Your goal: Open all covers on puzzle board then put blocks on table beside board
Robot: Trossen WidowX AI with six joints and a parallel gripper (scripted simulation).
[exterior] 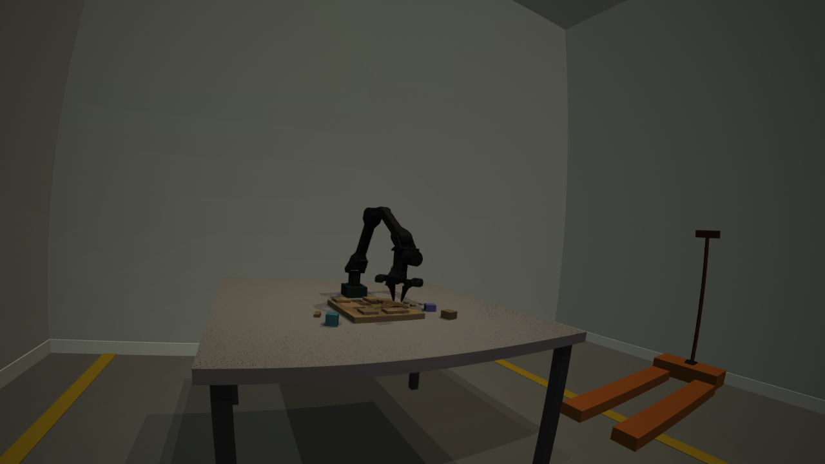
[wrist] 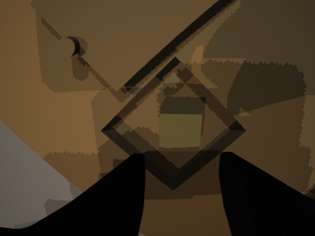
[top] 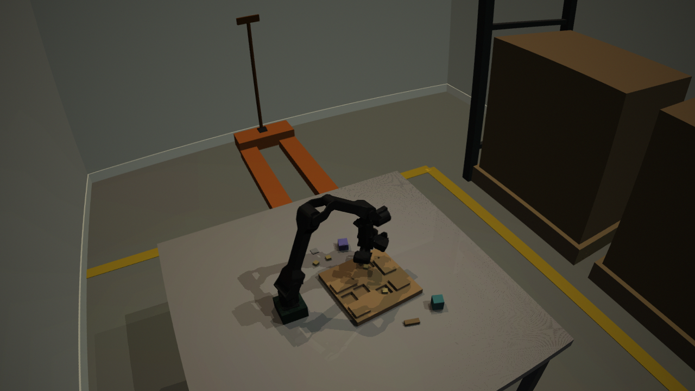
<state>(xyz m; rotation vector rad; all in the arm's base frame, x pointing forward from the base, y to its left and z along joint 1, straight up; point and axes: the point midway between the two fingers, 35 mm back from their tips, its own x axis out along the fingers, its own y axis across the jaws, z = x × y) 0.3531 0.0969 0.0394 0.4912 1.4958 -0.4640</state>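
The wooden puzzle board (top: 381,307) (exterior: 387,318) lies on the table. A pale yellow block (wrist: 180,131) sits in an uncovered square well, just ahead of the fingertips in the wrist view. My gripper (wrist: 182,164) (exterior: 397,299) is open and empty, pointing down low over that well. A cover (wrist: 125,29) with a round knob (wrist: 68,46) lies beside the well. Another small yellow block (top: 384,290) sits in a second open well. Two wells nearer the arm's base look empty. Two small yellow blocks (top: 315,263) (top: 328,257) rest on the table off the board.
A purple cube (top: 342,244) (exterior: 429,307) stands behind the board. A teal cube (top: 437,302) (exterior: 331,319) and a small brown piece (top: 411,321) (exterior: 317,314) lie off its other side. A brown block (exterior: 448,314) stands right of the board in the exterior view.
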